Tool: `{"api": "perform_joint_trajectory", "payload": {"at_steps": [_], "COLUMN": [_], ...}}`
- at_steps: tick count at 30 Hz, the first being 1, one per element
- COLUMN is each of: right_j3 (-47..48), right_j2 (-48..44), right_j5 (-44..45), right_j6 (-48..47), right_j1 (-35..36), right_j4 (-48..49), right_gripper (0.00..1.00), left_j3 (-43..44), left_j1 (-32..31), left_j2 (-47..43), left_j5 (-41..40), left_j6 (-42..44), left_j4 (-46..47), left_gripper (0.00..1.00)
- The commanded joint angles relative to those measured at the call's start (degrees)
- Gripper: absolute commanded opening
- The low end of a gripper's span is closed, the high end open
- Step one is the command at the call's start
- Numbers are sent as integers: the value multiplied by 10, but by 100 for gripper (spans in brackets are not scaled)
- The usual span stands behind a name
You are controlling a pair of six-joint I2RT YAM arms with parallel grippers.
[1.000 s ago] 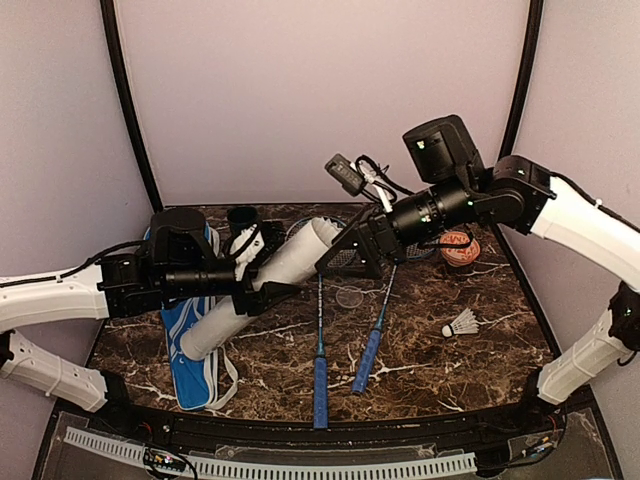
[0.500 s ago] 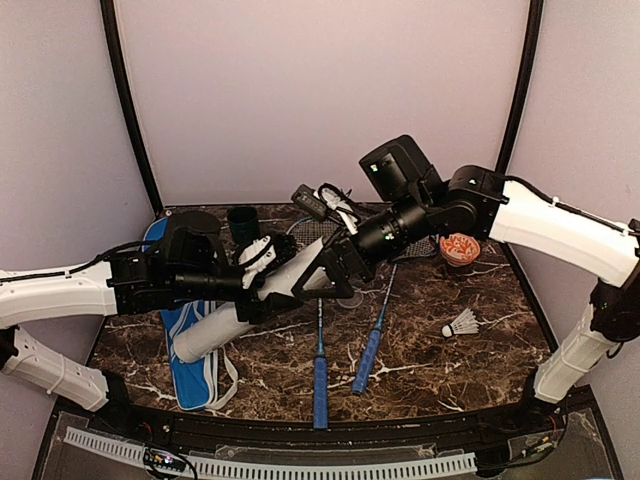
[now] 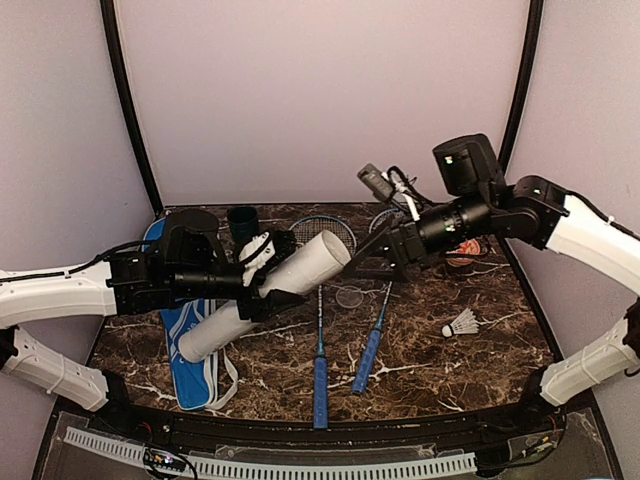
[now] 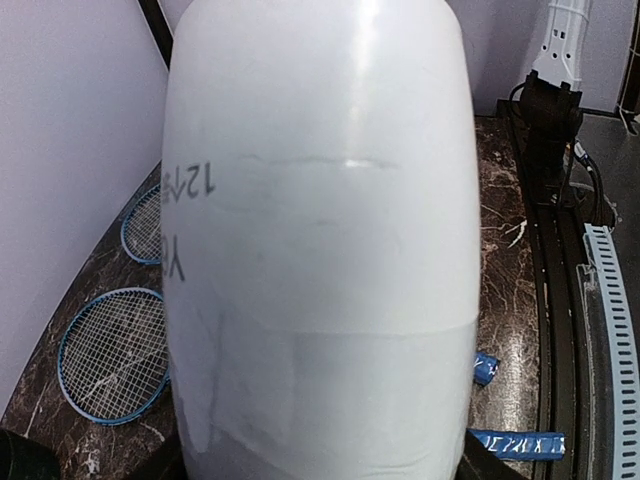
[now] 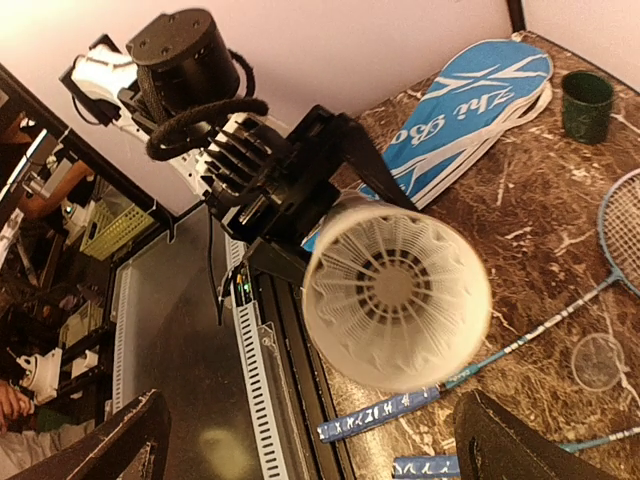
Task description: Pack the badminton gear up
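My left gripper (image 3: 262, 285) is shut on the long white tube (image 3: 290, 275), holding it tilted with its open mouth up and to the right. The tube (image 4: 315, 250) fills the left wrist view. My right gripper (image 3: 378, 262) hangs open just right of that mouth, touching nothing. In the right wrist view a white shuttlecock (image 5: 395, 290) sits inside the tube's mouth, with my open right gripper (image 5: 310, 450) in front of it. Another shuttlecock (image 3: 461, 323) lies on the table at the right. Two blue-handled rackets (image 3: 320, 370) (image 3: 370, 350) lie mid-table. The blue bag (image 3: 192, 335) lies under the tube.
A small dark cup (image 3: 243, 222) stands at the back left, past the bag. A small clear round lid (image 3: 350, 296) lies between the racket shafts. A reddish round thing (image 3: 462, 250) sits half hidden under my right arm. The table's front rail (image 3: 300, 465) runs along the near edge.
My right arm swung left to the tube's mouth, then drew back to the right, its gripper open throughout. My left gripper kept its hold, and the tube's mouth stayed at about the same height.
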Motion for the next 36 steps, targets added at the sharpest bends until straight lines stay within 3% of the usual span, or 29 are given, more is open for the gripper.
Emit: {"api": "perform_joint_trajectory", "payload": {"at_steps": [1, 9, 14, 24, 33, 36], "right_j3": [-75, -231, -310, -373, -412, -431], "right_j2": [-95, -153, -175, -174, -115, -109], "right_j5": [-15, 61, 89, 228, 191, 165], "right_j6": [60, 123, 163, 228, 194, 191], "right_j1": [-74, -336, -427, -444, -444, -444], "right_j4": [57, -55, -48, -53, 7, 22], "right_gripper": [99, 97, 95, 88, 84, 77], "left_j3": [-9, -17, -22, -30, -27, -27], "left_j1": [-1, -1, -1, -1, -1, -1], "left_j2": [-15, -11, -11, -9, -1, -1], "left_j5": [-2, 8, 11, 16, 19, 19], "left_j6": [0, -8, -11, -14, -15, -15], "left_j4": [35, 52, 59, 74, 75, 75], "left_gripper": [40, 40, 40, 40, 40, 40]}}
